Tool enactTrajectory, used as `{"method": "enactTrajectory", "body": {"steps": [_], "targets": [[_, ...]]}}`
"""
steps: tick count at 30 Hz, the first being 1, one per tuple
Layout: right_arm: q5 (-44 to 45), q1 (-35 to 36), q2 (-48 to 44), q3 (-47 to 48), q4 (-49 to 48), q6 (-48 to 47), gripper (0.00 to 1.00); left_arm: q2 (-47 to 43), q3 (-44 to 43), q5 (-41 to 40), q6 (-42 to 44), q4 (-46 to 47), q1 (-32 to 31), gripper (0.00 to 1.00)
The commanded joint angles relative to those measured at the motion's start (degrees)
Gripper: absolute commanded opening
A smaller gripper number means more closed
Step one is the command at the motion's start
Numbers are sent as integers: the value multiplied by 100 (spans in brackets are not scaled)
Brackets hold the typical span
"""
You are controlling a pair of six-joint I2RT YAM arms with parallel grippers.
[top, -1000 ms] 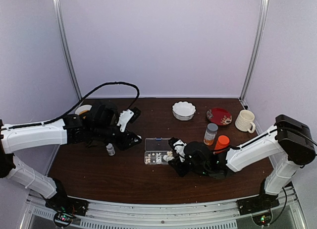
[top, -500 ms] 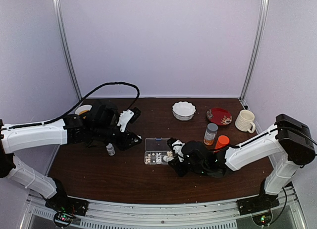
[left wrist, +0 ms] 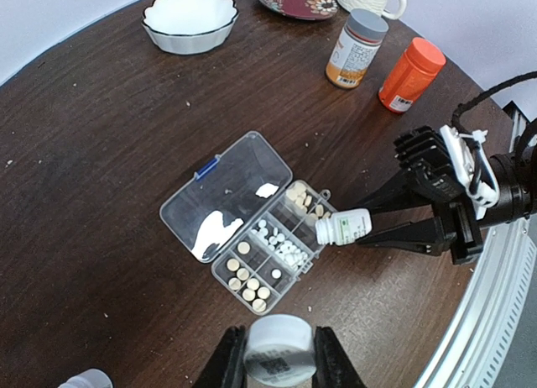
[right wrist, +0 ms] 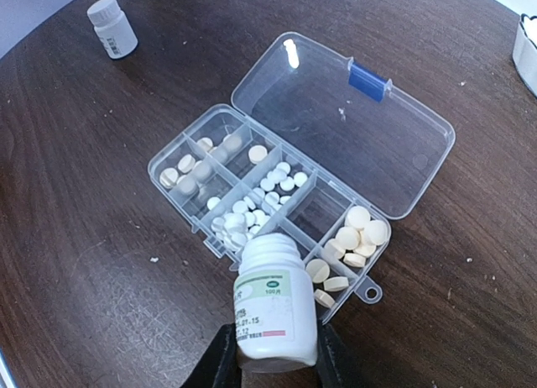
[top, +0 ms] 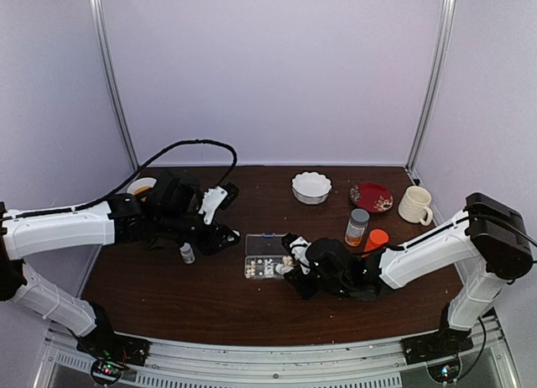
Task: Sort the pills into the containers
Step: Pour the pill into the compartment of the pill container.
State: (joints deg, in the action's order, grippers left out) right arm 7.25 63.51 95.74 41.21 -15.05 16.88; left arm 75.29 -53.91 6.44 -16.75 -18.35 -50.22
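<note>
**Pouring step, in progress.** The right gripper is closed on a small white plastic bottle with a green-banded label. The bottle is tipped neck-first, apparently uncapped, with its mouth over a near middle cell of the clear plastic rectangular pill organizer box. That box stands at mid-table.

The tiny whitish and pale tablets are seen in most cells. Small white ones fill the middle cells and larger pale discs the end cells; one cell beside the mouth appears empty.

The left gripper is closed on a white bottle cap, held apart from the box, on its left.

The next move is judged to call for slightly more tilt or a gentle shake. The mouth should be kept within one cell's walls, so that nothing is spilled over a divider or onto the dark brown wooden table.

The box's lid is laid open flat on the far side, so approach from there is hindered. Bare wood is offered on the near side, and the table's near edge is well apart from the box.

A capped white bottle stands near the box on its left. An orange bottle and a grey-capped bottle stand to the right, behind the right arm, so sideways sweep is limited.
</note>
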Motion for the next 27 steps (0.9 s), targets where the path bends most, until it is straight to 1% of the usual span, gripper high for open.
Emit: {"method": "enactTrajectory", "body": {"steps": [1,4,7,10,13,14,16,17,19,20,22,23,25,26,27], "targets": [[-25,32,-112,-163,-425,44,0,48,-231,68,73,-34,30,0],[84,37,58,209,244,-9,0,48,-243,62,80,-43,29,0],[39,43,-60,-136,-376,57,0,78,-266,76,84,-51,30,0],[97,35,95,176,201,30,0,95,-278,86,91,-71,31,0],[-3,44,-76,-151,-366,89,0,102,-293,90,93,-74,32,0],[34,33,-74,-103,-319,97,0,103,-295,92,93,-75,34,0],[142,35,60,236,299,59,0,113,-288,83,93,-80,30,0],[124,32,60,195,288,40,0,116,-295,88,93,-79,30,0],[92,30,-95,-130,-273,125,0,127,-295,103,93,-81,29,0],[111,23,-80,-130,-312,130,0,122,-291,103,93,-84,29,0],[158,16,45,201,338,83,0,118,-280,101,85,-85,30,0],[112,20,31,211,270,69,0,119,-278,102,80,-89,32,0],[61,23,-101,-93,-254,115,0,138,-278,101,77,-88,29,0],[88,17,-105,-136,-245,129,0,143,-278,111,76,-84,32,0],[137,6,-39,-11,-4,115,0,143,-278,119,76,-83,31,0]]}}
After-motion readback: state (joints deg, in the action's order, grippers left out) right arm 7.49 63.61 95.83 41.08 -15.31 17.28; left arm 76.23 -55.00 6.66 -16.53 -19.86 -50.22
